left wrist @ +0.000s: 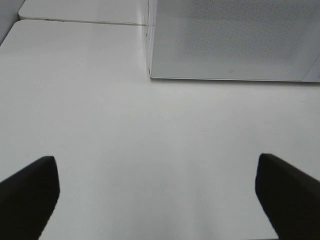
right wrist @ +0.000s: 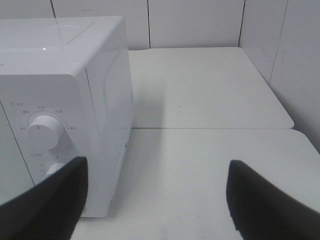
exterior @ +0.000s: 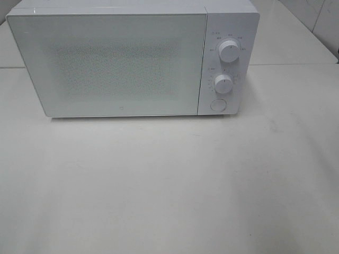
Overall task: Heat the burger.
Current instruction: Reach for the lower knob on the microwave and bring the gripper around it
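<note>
A white microwave (exterior: 114, 63) stands at the back of the white table (exterior: 169, 185) with its door shut. Its two knobs (exterior: 229, 50) and a round button (exterior: 217, 105) sit on the right panel. The burger is out of view. Neither arm shows in the exterior high view. In the left wrist view my left gripper (left wrist: 157, 195) is open over bare table, facing the microwave door (left wrist: 235, 40). The right wrist view has my right gripper (right wrist: 155, 200) open beside the microwave's right side (right wrist: 107, 100), near its knobs (right wrist: 45, 131). Nothing lies between either pair of fingers.
A seam between two tabletops runs behind the microwave. A tiled wall (right wrist: 200, 22) closes the back and right side of the table.
</note>
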### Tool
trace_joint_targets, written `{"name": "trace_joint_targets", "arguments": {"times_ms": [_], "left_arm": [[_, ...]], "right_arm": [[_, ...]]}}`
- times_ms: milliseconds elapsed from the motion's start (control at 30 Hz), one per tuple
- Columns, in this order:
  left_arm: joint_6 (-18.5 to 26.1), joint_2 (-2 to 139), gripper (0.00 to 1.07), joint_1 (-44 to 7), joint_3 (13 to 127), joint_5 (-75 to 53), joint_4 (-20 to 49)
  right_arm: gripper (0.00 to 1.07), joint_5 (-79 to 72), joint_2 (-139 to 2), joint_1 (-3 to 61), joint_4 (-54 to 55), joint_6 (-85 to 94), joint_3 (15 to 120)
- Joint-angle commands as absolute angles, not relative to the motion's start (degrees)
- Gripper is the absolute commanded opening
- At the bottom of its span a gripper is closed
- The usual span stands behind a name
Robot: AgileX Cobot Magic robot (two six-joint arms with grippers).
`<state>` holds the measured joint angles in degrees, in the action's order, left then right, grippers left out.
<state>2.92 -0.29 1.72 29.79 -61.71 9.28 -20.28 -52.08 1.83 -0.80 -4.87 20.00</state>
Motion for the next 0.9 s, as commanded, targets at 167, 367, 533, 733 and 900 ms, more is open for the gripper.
{"name": "trace_joint_targets", "arguments": {"times_ms": [167,367,533,733,900], "left_arm": [[2.92,-1.60,1.00,1.89,29.74,-61.36,9.68],[2.92,-1.60,1.00,1.89,29.74,-61.36,9.68],[2.92,-1.60,1.00,1.89,29.74,-61.36,9.68],[2.92,-1.60,1.00,1.89,29.74,-61.36,9.68],[2.92,-1.60,1.00,1.89,29.74,-61.36,9.68]], "right_arm": [[0.74,-34.32,-59.76,1.55,3.38,1.32,17.42],[0.74,-48.70,-67.21,1.66,9.74,5.04,13.46],[0.74,-56.26,-73.51,4.18,14.09,6.88,11.46],[0.74,-62.11,-80.96,14.27,23.72,14.73,10.83],[0.74,-67.78,-86.17,23.26,34.03,19.14,11.00]]}}
